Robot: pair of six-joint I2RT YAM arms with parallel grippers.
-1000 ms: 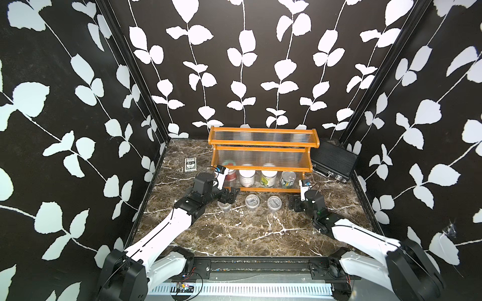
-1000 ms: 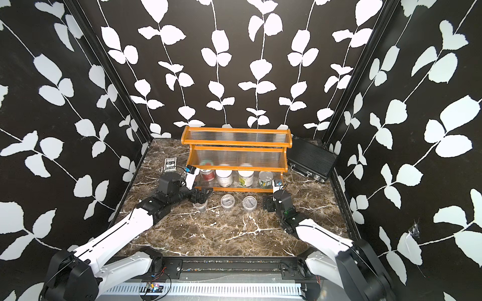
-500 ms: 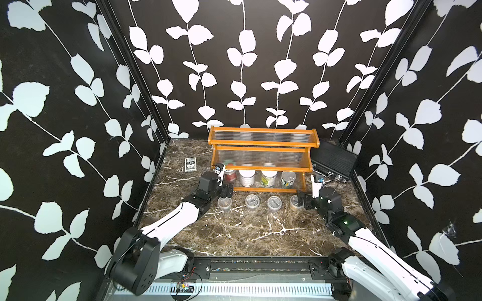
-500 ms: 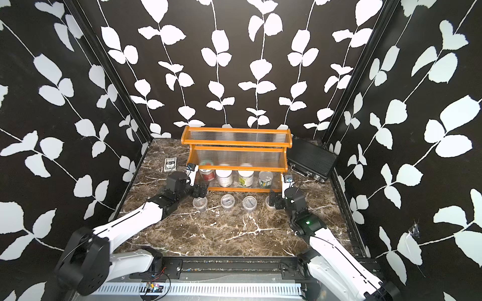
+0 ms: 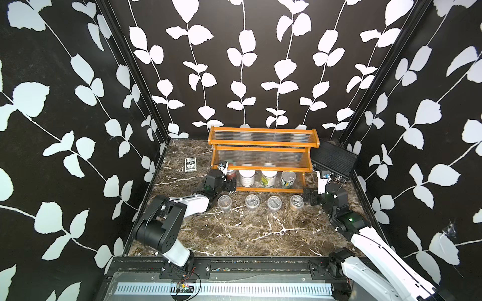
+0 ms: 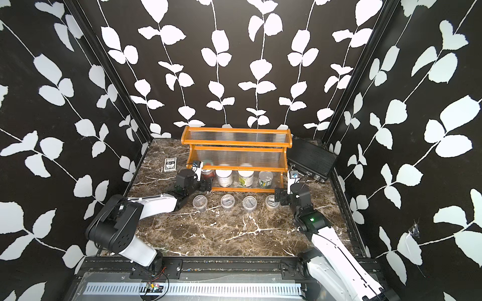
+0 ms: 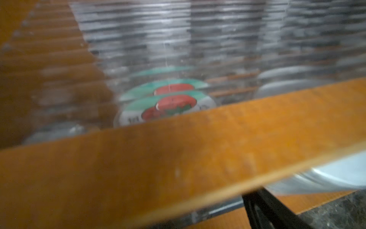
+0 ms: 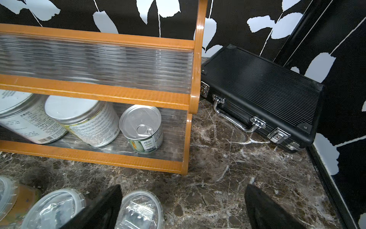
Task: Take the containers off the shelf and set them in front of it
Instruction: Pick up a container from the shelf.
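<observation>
Marbled brown bench point(image 5: 247, 234), black leaf-print walls on three sides: on my screens the containers stand in two rows at the shelf point(image 5: 263, 142). On its lowest tier, counted from the shelf's end nearest the BCG card box point(image 5: 190, 165), sit a strawberry-lidded jar point(image 5: 231, 175), a white-lidded jar point(image 5: 247, 177), a green-labelled jar point(image 5: 268, 178) and a pull-tab tin point(image 5: 288, 179). Just in front of the shelf's bottom rail, four clear lidded cups line the bench in the same order: end cup point(image 5: 224, 202), second cup point(image 5: 252, 202), third cup point(image 5: 274, 202), last cup point(image 5: 296, 202).

My left pincer point(image 5: 230, 186) is at the lowest tier's front, just beside the strawberry-lidded jar, jaws spread with nothing clamped; whether it touches the jar I cannot tell. Its wrist camera is blurred: a shelf rail point(image 7: 178, 158) crosses the picture, with the strawberry lid point(image 7: 168, 107) showing through the ribbed plastic.

My right pincer point(image 8: 183, 188) hangs low over the bench off the shelf's other end, just beside the last cup, fingers point(image 8: 99, 208) wide apart and empty.

Beyond that end of the shelf a black ribbed case point(image 8: 257, 89) lies against the wall. The card box lies flat, apart from the shelf's opposite end.
</observation>
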